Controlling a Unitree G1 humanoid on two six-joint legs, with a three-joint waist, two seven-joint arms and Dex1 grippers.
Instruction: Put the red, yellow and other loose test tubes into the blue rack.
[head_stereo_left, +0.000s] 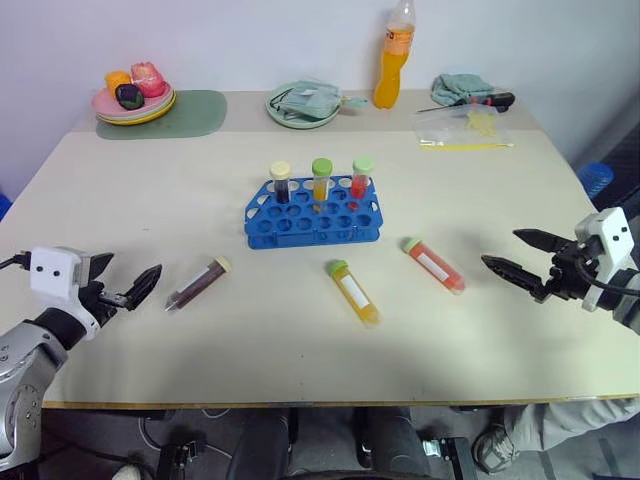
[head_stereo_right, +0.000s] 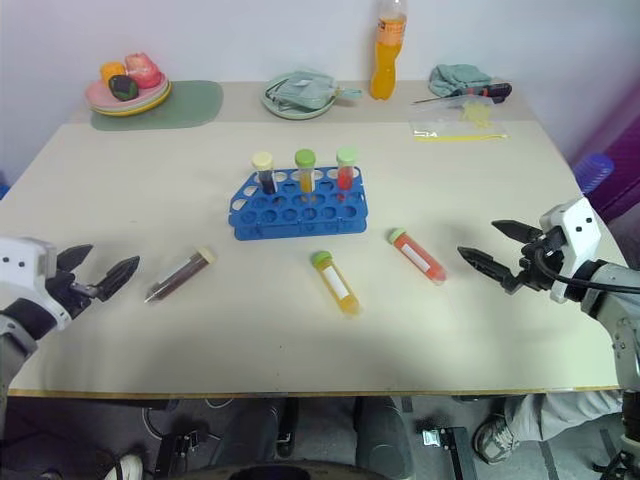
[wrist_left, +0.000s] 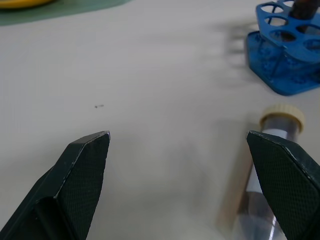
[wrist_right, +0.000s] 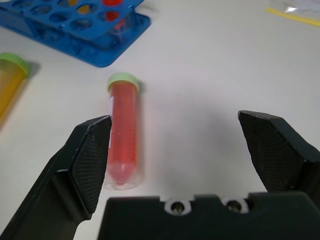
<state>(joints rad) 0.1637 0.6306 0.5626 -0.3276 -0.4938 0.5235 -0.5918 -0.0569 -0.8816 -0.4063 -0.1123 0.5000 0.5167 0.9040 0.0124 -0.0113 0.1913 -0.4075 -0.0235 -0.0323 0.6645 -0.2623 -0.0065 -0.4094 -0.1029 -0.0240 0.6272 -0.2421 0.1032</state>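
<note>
1. Test tubes first: three lie loose on the table (head_stereo_left: 150, 200); the red tube (head_stereo_left: 434, 265) is just ahead of our right gripper (head_stereo_left: 515, 256), the dark tube (head_stereo_left: 197, 284) just ahead of our left gripper (head_stereo_left: 125, 280), and the yellow tube (head_stereo_left: 354, 292) sits between the two grippers, nearer the right one.
2. Both grippers hover with fingers spread wide, holding nothing; neither touches a tube.
3. The blue rack (head_stereo_left: 313, 216) is beyond all three tubes, further from either gripper than that gripper's nearest loose tube; it already has three capped tubes standing in its back row.
4. Handling guess: these look like light, rigid plastic tubes with smooth round walls, so we'd expect them to roll or slip if pinched off-centre; we reckon grabbing mid-body across the tube, below the cap, is safest.
5. Liquid inside will probably shift when we tip a tube upright; caps look screwed on, though we can't confirm.
6. Labels: each loose tube has a whitish strip along its side; we can't read any writing on them.
</note>
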